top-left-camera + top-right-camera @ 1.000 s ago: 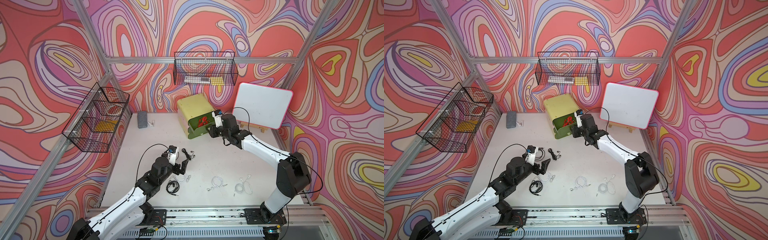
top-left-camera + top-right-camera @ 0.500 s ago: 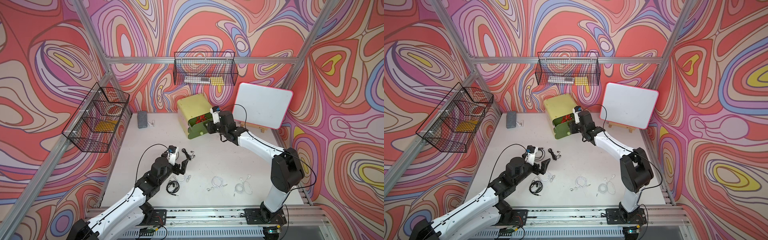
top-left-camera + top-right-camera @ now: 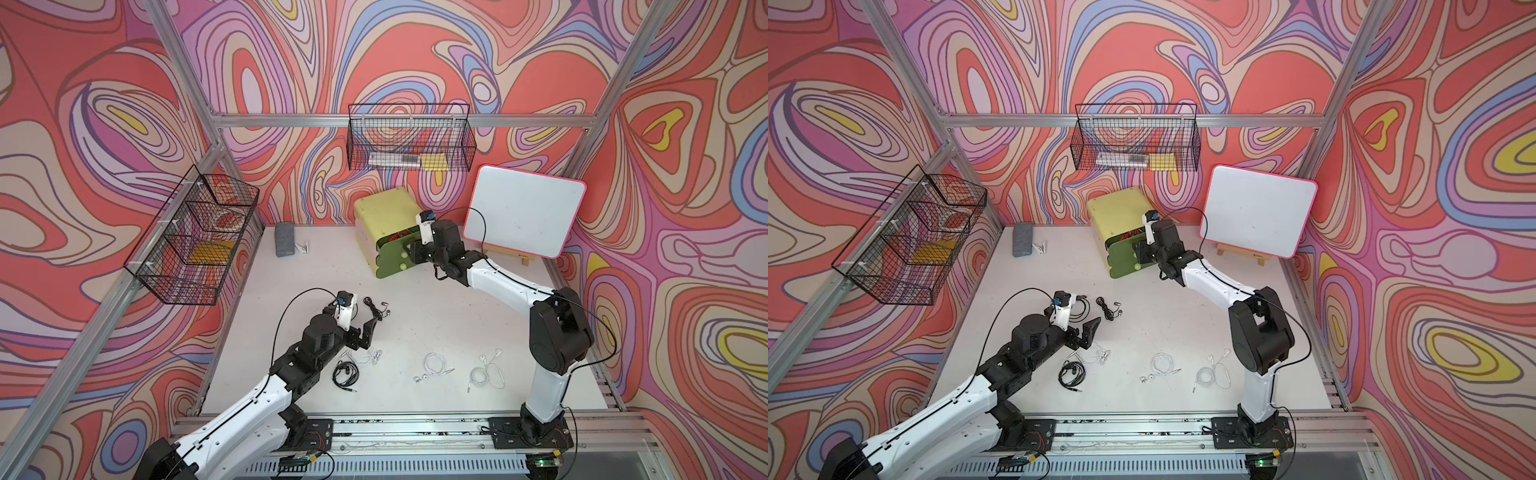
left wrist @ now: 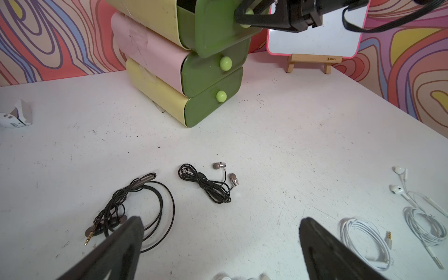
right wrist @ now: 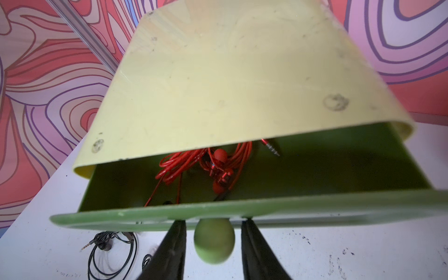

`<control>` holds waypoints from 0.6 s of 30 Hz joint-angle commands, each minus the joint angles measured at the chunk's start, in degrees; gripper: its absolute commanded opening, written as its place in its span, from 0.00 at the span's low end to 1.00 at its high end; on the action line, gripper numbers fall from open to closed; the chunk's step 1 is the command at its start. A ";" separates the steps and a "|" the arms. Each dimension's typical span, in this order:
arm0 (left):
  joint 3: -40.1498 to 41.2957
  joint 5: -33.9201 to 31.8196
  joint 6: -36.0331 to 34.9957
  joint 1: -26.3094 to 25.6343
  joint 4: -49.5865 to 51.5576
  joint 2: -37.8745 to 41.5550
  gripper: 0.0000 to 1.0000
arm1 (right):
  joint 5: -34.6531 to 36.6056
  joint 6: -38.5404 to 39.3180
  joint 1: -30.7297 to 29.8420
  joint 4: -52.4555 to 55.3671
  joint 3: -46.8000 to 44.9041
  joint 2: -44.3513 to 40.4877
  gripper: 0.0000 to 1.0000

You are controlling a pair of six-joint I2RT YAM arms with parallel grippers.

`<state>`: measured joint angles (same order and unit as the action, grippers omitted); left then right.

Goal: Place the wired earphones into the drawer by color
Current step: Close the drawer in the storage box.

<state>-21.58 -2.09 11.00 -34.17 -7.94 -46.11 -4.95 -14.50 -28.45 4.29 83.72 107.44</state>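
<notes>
**A:** Where are the reds?

**B:** The red earphones (image 5: 213, 167) are tangled inside the top drawer (image 5: 315, 206) of the drawer unit (image 3: 384, 208). That drawer is pulled partway out. Can't count the sets in the tangle. The two lower drawers (image 4: 213, 72) are closed.

**A:** Right arm?

**B:** Elbow high, forearm stretched to the back of the table (image 3: 436, 307). The right gripper (image 5: 213, 221) is at the top drawer's front, part open. Its fingers (image 5: 174, 244) straddle the knob (image 5: 214, 242), with a sliver of gap on each side. It has nothing clamped. The reds are just past the drawer front, straight ahead of the jaws.

**A:** Left arm?

**B:** It reaches low from the near left corner, with the wrist about level above the table. The left gripper (image 4: 221, 219) is spread wide and empty.

**A:** What's around it?

**B:** All three black earphones lie loose on the table. A knotted set (image 4: 208, 184) is ahead of the open jaws. A looser coil (image 4: 135, 208) is beside one finger, which partly hides it. A third set (image 3: 345, 374) sits by the forearm.

**A:** Whites?

**B:** All three white earphones are on the table too. One set (image 3: 365, 356) is just under the left gripper. Two more (image 3: 434, 365) (image 3: 486, 372) lie further toward the right arm's base, apart from both grippers.
</notes>
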 commanded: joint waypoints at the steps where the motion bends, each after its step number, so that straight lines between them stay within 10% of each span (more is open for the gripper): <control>1: -1.05 0.59 0.51 0.15 -0.64 0.67 0.99 | 1.43 -0.52 0.32 -2.29 1.95 1.41 0.40; 18: -0.92 0.15 0.51 0.15 -0.59 0.85 0.99 | 1.92 -0.67 0.32 -2.73 7.07 5.68 0.40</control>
<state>-21.58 -2.11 11.00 -34.17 -7.94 -45.84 -3.84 -14.68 -28.45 2.96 89.30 112.05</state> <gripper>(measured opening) 0.992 0.397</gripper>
